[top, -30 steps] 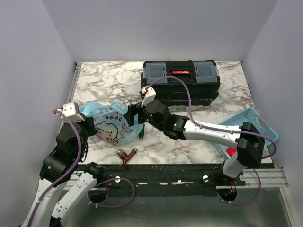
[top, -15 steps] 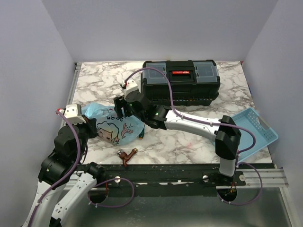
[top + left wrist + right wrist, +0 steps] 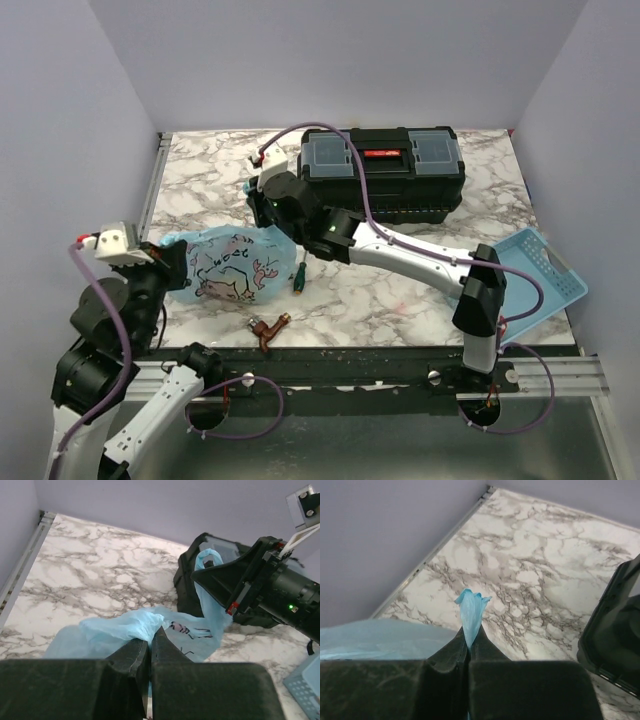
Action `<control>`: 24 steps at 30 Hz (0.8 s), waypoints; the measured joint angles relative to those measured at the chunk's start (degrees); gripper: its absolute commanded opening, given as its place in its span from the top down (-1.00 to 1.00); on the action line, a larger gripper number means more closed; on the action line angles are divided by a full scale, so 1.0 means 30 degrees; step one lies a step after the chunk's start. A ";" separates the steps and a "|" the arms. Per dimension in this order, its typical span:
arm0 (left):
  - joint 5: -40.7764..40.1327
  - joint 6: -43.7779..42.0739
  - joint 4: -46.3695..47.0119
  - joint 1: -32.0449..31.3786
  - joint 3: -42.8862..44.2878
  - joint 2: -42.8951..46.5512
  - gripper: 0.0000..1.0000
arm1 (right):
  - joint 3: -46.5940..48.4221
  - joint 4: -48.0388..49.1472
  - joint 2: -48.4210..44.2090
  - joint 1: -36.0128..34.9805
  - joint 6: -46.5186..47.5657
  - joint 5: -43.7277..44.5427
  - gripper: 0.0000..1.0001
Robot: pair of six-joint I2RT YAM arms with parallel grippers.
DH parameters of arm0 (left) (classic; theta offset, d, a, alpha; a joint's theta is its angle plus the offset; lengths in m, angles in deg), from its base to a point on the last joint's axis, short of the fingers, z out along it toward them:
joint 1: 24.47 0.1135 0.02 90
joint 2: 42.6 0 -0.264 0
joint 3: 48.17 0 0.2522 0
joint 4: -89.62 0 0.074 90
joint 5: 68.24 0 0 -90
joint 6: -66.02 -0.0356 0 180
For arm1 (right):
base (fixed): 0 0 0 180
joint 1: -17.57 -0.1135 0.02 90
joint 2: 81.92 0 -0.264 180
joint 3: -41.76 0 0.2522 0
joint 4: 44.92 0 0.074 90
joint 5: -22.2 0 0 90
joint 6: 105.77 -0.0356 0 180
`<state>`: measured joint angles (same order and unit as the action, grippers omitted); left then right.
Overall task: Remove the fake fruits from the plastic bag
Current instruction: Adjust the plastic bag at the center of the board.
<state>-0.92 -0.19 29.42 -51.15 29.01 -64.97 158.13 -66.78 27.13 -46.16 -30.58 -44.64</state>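
Observation:
The light-blue plastic bag [image 3: 235,265] with pink cartoon prints hangs above the marble table, left of centre. My left gripper [image 3: 172,268] is shut on the bag's bunched left end [image 3: 127,625], its tips [image 3: 150,632] pinching the film. My right gripper [image 3: 262,220] is shut on a loop handle at the bag's far right side. In the right wrist view a twisted strip of handle [image 3: 471,607] sticks up from between the closed tips [image 3: 470,632]. The left wrist view shows that handle [image 3: 207,560] rising behind the right gripper [image 3: 217,580]. The fake fruit is in the basket, hidden by my right arm.
A black toolbox [image 3: 385,180] stands at the back, just right of my right gripper. A light-blue basket tray [image 3: 545,272] sits tilted at the right edge. A small green-handled tool [image 3: 298,278] lies beside the bag, and a brown metal piece [image 3: 268,328] near the front edge.
My right gripper swung left and back from the bag's right side to its handle and shut on it. My left arm rose, lifting the bag's end with it.

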 measured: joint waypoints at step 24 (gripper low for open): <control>0.1282 -0.1945 0.1166 -0.0197 0.4583 -0.2382 1.00 | 0.4670 0.1574 -0.1275 0.5603 -0.1166 -0.3279 0.99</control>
<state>2.93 -6.03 32.92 -51.74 42.75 -72.11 172.14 -62.06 23.31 -29.35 -34.08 -54.47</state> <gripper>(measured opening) 0.005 0.012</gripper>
